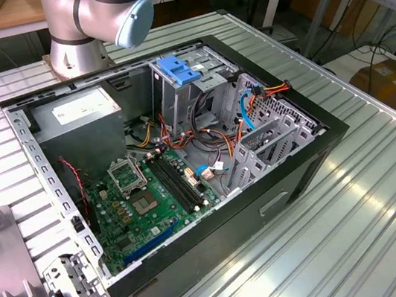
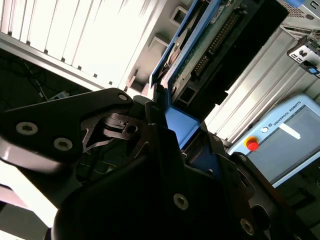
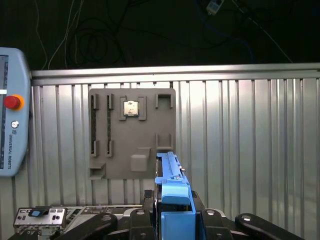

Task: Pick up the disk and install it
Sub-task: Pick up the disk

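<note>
Holds the disk (image 3: 174, 190) clamped edge-on by its blue rails in the gripper (image 3: 175, 212), apparently clear of the table (image 3: 250, 150), beside the grey fixture plate (image 3: 132, 135) near a table edge. Judged from that: pick-up complete, installation into the open computer case (image 1: 221, 246) at the table's middle not yet done.

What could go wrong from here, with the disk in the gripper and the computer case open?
1. The gripper clamps the disk at one end by its blue rail, and most of it juts out; it might pivot or slip if bumped.
2. Loose orange cables and a blue cable lie beside the metal cage in the computer case; they could snag the disk.
3. In the second wrist view the disk's circuit board is bare; scraping metal might damage it.
</note>
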Robot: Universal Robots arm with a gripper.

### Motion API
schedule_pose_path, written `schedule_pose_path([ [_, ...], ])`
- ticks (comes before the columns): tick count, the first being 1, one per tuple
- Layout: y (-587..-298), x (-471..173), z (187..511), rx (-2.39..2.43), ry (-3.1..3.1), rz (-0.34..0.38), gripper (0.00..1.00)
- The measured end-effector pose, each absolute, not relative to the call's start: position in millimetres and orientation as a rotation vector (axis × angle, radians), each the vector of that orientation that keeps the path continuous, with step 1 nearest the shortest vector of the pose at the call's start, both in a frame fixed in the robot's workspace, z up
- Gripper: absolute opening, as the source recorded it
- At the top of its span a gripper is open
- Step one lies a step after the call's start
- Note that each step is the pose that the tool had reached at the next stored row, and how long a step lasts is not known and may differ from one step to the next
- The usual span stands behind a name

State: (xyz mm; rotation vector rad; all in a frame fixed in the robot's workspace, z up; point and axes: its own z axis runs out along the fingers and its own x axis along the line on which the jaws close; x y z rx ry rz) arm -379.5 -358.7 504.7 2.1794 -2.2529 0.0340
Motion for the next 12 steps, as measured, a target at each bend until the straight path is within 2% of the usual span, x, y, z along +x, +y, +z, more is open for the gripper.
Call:
schedule_pose_path([
  [12, -370.5, -376.0, 504.6, 2.179, -2.253, 0.034, 0.37],
])
